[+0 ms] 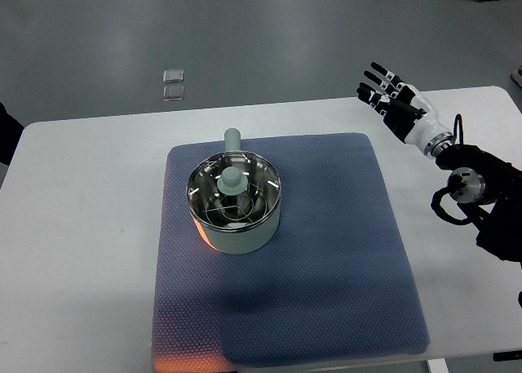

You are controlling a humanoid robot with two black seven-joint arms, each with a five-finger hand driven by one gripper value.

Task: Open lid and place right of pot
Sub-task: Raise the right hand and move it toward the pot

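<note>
The pot [235,210] stands on a blue mat [326,267] on the white tabletop [81,226], its glass lid [232,190] seated on top. The right hand [394,99] hovers well apart, over the tabletop's far right edge, fingers [373,83] spread and empty.

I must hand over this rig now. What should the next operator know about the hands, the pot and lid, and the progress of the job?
Right hand: raised over the far right part of the table, fingers spread, holding nothing.
Left hand: not in view.
Pot: stands on the blue mat, left of the mat's centre, handle pointing away from the robot.
Lid: glass, with a pale green knob, still sits on the pot.
Done: nothing yet; the lid is untouched.
Left: bring the right hand to the knob, grasp it, lift the lid, and set it down on the mat to the right of the pot.
</note>
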